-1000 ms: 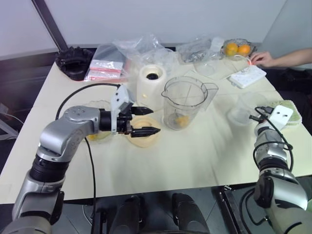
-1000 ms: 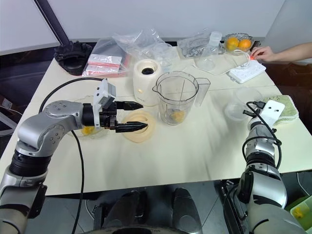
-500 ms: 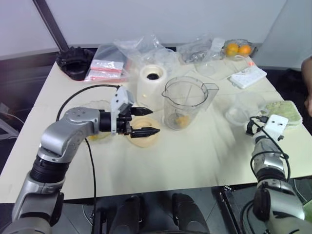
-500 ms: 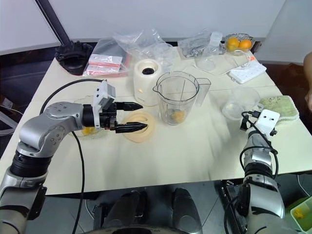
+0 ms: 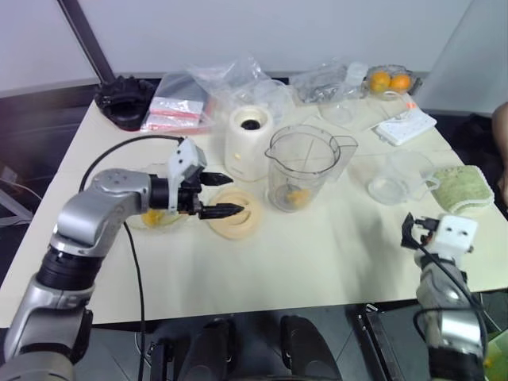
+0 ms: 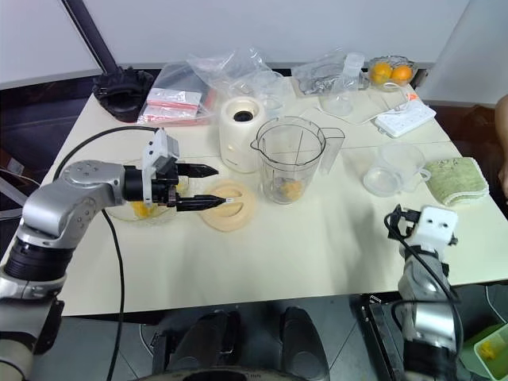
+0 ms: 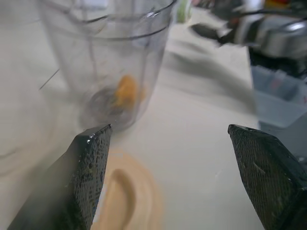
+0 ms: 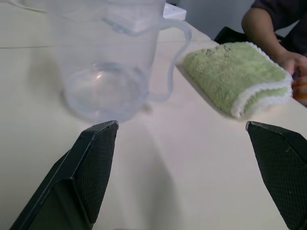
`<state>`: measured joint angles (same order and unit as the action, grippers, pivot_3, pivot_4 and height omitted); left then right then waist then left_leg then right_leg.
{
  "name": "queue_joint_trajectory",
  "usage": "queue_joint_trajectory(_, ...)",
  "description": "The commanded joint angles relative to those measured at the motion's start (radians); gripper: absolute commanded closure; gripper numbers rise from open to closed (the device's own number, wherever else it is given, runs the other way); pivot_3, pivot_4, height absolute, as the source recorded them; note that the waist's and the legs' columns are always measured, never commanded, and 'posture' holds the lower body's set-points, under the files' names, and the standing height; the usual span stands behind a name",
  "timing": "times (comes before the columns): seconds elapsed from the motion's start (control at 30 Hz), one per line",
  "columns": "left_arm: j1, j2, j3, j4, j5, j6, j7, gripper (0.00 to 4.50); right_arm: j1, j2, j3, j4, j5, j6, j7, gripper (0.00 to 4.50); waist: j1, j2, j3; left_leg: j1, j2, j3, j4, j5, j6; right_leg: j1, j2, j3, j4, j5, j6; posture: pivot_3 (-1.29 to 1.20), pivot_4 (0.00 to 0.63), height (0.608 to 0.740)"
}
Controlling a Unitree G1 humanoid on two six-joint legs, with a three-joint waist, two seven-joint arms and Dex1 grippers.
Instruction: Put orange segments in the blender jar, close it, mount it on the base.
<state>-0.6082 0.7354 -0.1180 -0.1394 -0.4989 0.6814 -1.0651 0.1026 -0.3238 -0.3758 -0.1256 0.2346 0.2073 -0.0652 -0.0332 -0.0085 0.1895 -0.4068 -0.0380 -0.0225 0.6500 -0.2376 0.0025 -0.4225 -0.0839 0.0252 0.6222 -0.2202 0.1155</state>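
At table centre the blender jar (image 6: 290,161) stands open, orange segments (image 6: 290,189) at its bottom; base (image 6: 240,143) just left of it. Left gripper (image 6: 208,185), jaws spread, hovers over the lid (image 6: 228,205). Right gripper (image 8: 192,167) spread, empty. Closing and mounting remain.

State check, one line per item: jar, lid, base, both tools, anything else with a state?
blender jar: upright on table, uncovered, off the base
orange segments: a few at the jar bottom
lid: flat on table, beside the jar
base: socket bare, nothing mounted
left tool: open, empty, over the lid
right tool: open, empty
clear cup: upright, empty
green cloth: folded
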Motion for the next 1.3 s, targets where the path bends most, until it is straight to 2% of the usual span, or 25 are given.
queue_joint_trajectory(0.03, -0.059, 0.010, -0.031, 0.082, 0.068, -0.081, -0.049, 0.47, 0.098, 0.005, -0.058, -0.154, 0.123, 0.026, 0.112, 0.07, 0.005, 0.000, 0.000, 0.000, 0.000, 0.000, 0.000, 0.000, 0.000, 0.001, 0.000, 0.000, 0.000, -0.001, -0.002, 0.00, 0.150, 0.740)
queue_joint_trajectory(0.17, -0.190, -0.030, -0.126, 0.311, 0.183, -0.225, -0.150, 0.47, 0.260, -0.054, -0.094, -0.297, 0.331, 0.113, 0.340, 0.07, 0.023, 0.000, 0.000, 0.000, 0.000, 0.000, 0.000, 0.000, 0.000, 0.001, 0.000, 0.000, -0.002, -0.001, -0.002, 0.00, 0.150, 0.740)
queue_joint_trajectory(0.27, -0.309, -0.078, -0.203, 0.508, 0.271, -0.315, -0.242, 0.47, 0.314, -0.109, -0.120, -0.372, 0.473, 0.220, 0.431, 0.07, 0.029, 0.000, -0.001, 0.000, 0.000, -0.001, 0.001, 0.000, 0.000, 0.004, 0.001, -0.002, -0.004, -0.001, -0.002, 0.00, 0.150, 0.740)
queue_joint_trajectory(0.37, -0.428, -0.142, -0.270, 0.721, 0.375, -0.390, -0.276, 0.47, 0.310, -0.161, -0.145, -0.432, 0.585, 0.303, 0.464, 0.07, 0.036, -0.001, 0.000, -0.001, 0.001, -0.001, 0.001, -0.001, 0.001, 0.003, 0.001, -0.003, -0.006, -0.001, -0.002, 0.00, 0.150, 0.740)
queue_joint_trajectory(0.57, -0.565, -0.271, -0.341, 1.023, 0.523, -0.478, -0.299, 0.47, 0.256, -0.239, -0.113, -0.574, 0.680, 0.411, 0.432, 0.07, 0.042, -0.002, 0.000, -0.003, 0.001, -0.001, 0.002, -0.001, 0.001, 0.002, 0.001, -0.003, -0.006, 0.000, 0.001, 0.00, 0.150, 0.740)
queue_joint_trajectory(0.87, -0.594, -0.404, -0.383, 1.209, 0.681, -0.596, -0.264, 0.47, 0.169, -0.351, -0.099, -0.645, 0.692, 0.481, 0.411, 0.07, 0.046, -0.004, 0.001, -0.004, 0.001, -0.001, 0.005, -0.001, 0.002, 0.002, 0.000, -0.003, -0.006, 0.001, 0.001, 0.00, 0.150, 0.740)
queue_joint_trajectory(1.07, -0.595, -0.493, -0.359, 1.296, 0.730, -0.595, -0.154, 0.47, 0.123, -0.344, -0.076, -0.678, 0.709, 0.495, 0.365, 0.07, 0.047, -0.004, 0.001, -0.008, 0.001, -0.003, 0.011, -0.003, 0.006, 0.002, 0.000, -0.005, -0.005, 0.001, 0.002, 0.00, 0.150, 0.740)
queue_joint_trajectory(1.23, -0.590, -0.518, -0.353, 1.331, 0.755, -0.588, -0.124, 0.47, 0.148, -0.335, -0.052, -0.683, 0.669, 0.491, 0.357, 0.07, 0.047, -0.004, 0.001, -0.011, 0.000, -0.003, 0.014, -0.004, 0.007, 0.001, 0.000, -0.005, -0.005, 0.002, 0.004, 0.00, 0.150, 0.740)
queue_joint_trajectory(1.27, -0.588, -0.522, -0.350, 1.338, 0.758, -0.583, -0.122, 1.02, 0.147, -0.334, -0.049, -0.683, 0.668, 0.490, 0.356, 0.00, 0.047, -0.004, 0.001, -0.011, 0.000, -0.003, 0.015, -0.004, 0.007, 0.001, 0.000, -0.005, -0.005, 0.002, 0.004, 0.00, 0.150, 0.740)
queue_joint_trajectory(1.3, -0.587, -0.524, -0.347, 1.344, 0.761, -0.580, -0.120, 1.30, 0.146, -0.333, -0.048, -0.683, 0.668, 0.489, 0.356, 0.00, 0.047, -0.004, 0.001, -0.011, 0.000, -0.003, 0.015, -0.004, 0.007, 0.001, 0.000, -0.005, -0.005, 0.002, 0.004, 0.00, 0.150, 0.740)
